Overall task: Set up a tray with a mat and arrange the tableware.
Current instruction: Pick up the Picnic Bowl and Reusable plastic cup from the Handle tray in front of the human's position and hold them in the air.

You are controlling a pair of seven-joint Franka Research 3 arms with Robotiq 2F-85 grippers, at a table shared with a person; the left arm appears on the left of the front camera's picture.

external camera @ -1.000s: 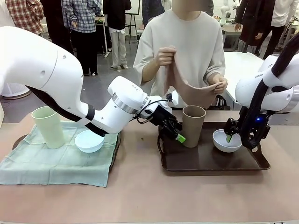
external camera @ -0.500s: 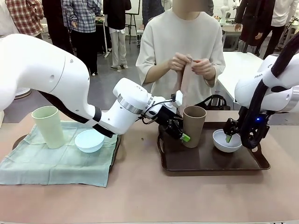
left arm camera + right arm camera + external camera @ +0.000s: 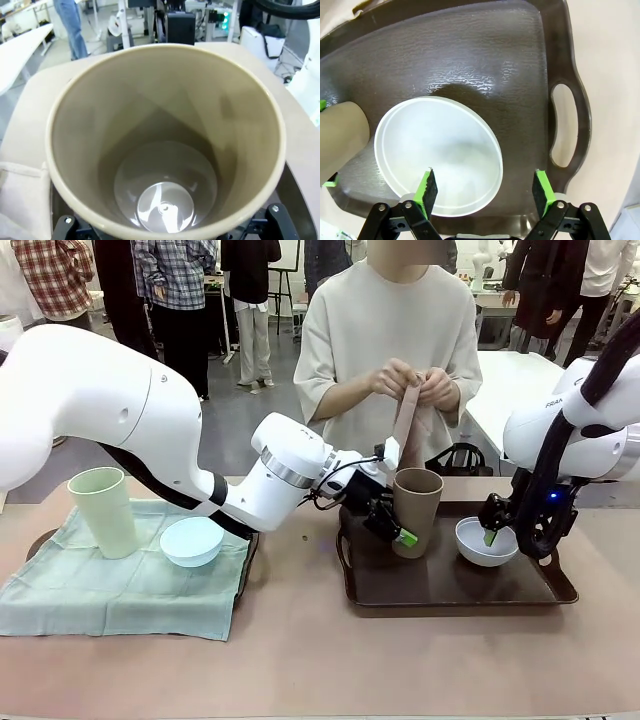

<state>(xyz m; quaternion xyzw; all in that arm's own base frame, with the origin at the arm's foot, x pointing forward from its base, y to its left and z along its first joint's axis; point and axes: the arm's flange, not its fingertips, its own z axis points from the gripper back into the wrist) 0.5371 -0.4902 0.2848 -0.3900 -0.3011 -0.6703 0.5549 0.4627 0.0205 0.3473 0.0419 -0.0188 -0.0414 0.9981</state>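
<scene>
A brown tumbler [image 3: 415, 505] stands upright at the left of a dark brown tray [image 3: 450, 585]. My left gripper [image 3: 398, 530] is open at its lower side. In the left wrist view the tumbler [image 3: 165, 140] sits between my fingers [image 3: 274, 214]; whether the pads touch it I cannot tell. My right gripper [image 3: 492, 535] hangs open over a whitish bowl [image 3: 485, 543] on the same tray. In the right wrist view one pad is over the bowl [image 3: 437, 145] and the other outside its rim. On the left, a pale green tumbler [image 3: 103, 510] and light blue bowl [image 3: 192, 540] rest on a green mat [image 3: 110, 595].
Across the table a person holds a beige cloth [image 3: 412, 425] bunched in both hands above the brown tumbler. The green mat covers a second dark tray [image 3: 248, 552] at the left. Bare tabletop [image 3: 300, 660] runs along the near edge.
My left gripper has slid right, up to the brown tumbler. The person has gathered the spread beige cloth into a narrow fold. My right arm has not moved.
</scene>
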